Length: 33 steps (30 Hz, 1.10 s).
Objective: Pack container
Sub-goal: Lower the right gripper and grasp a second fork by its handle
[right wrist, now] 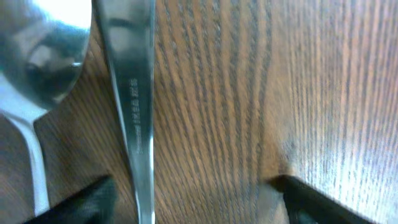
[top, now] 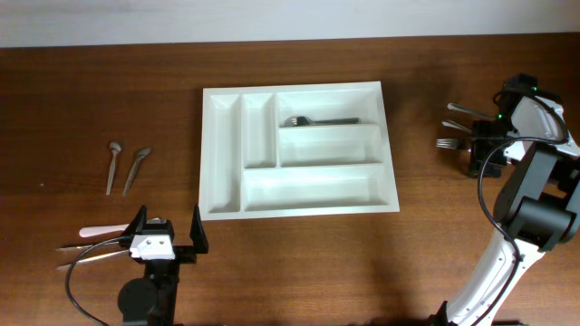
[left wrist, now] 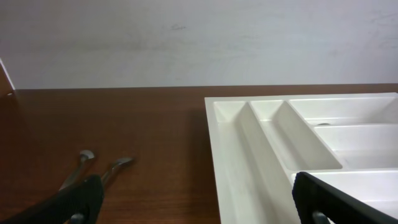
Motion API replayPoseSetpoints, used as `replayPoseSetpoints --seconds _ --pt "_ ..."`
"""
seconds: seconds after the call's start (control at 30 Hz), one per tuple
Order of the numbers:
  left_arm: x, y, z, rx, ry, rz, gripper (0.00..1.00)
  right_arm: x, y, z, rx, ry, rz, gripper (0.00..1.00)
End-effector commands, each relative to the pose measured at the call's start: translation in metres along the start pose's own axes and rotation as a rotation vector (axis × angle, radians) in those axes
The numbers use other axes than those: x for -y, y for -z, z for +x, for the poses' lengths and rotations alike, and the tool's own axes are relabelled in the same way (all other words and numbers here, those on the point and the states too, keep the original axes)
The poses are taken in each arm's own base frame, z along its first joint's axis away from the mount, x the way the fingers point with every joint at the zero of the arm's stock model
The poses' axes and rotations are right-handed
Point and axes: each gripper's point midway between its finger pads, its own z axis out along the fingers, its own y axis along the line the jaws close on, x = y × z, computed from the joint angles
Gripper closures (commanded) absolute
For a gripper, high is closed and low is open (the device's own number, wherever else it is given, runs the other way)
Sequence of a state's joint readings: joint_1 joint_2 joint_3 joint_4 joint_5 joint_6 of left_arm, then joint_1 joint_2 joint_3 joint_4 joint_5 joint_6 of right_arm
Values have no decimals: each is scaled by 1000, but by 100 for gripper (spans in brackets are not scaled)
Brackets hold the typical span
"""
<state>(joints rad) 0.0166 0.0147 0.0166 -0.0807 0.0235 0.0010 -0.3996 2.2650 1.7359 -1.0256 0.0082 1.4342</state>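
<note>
1. The tray (top: 299,195) lies flat at the middle of the table (top: 91,91). In the overhead view its two narrow slots are on the left and its three long ones on the right.
2. Grey metal cutlery (top: 313,120) lies in the long slot farthest from the arms. The pieces are too small to tell apart.
3. The left gripper (top: 168,228) sits near the tray's near left corner, its jaws spread wide with nothing between them. In its wrist view both fingers (left wrist: 81,199) show at the bottom corners, with table and the tray's corner in the gap.
4. Two spoons (top: 115,146) lie side by side on the table, well left of the tray and beyond the left gripper.
5. A pale-handled utensil (top: 100,231) and thin metal pieces (top: 86,254) lie just beside the left gripper, on the side away from the tray.
6. The right gripper (right wrist: 199,199) is low over the table, well right of the tray, by the forks (top: 453,143).
7. Its jaws are spread wide and not clamped on anything. A steel handle (right wrist: 134,112) runs between them, close to the finger at the left of that view. Whether it touches that finger I cannot tell.
8. A spoon bowl (right wrist: 43,56) lies just beside that handle.
</note>
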Motion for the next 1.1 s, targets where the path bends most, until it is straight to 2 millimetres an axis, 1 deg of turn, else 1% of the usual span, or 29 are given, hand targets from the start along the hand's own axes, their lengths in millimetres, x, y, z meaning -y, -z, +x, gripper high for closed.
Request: replayPoseSetpoints --seconds 0.0,0.13,0.23,0.33,0.4,0.47,0.5,0.6,0.73,0.83,1.0,1.07 --pt "0 0 1 4 -15 5 1 15 -14 -3 23 -14 59 33" --pt "0 0 1 4 -15 5 1 14 -14 -3 23 -14 56 46" --pt "0 0 1 4 -15 5 1 14 -14 -3 23 -14 56 48" --pt "0 0 1 4 -15 5 1 14 -14 -3 23 -14 56 58" --pt "0 0 1 4 -15 5 1 14 -14 -3 23 -14 56 60" --pt "0 0 1 4 -15 5 1 14 -14 -3 23 -14 56 66" --pt "0 0 1 4 -15 5 1 14 -14 -3 23 -14 56 72" --pt "0 0 1 4 -15 5 1 14 -14 -3 23 -14 56 79" --pt "0 0 1 4 -15 5 1 14 -14 -3 22 -14 56 92" --pt "0 0 1 4 -15 5 1 14 -13 1 0 -13 53 96" --pt "0 0 1 4 -15 5 1 13 -13 5 -26 -10 48 96" --pt "0 0 1 4 -15 5 1 11 -10 6 -33 18 39 96"
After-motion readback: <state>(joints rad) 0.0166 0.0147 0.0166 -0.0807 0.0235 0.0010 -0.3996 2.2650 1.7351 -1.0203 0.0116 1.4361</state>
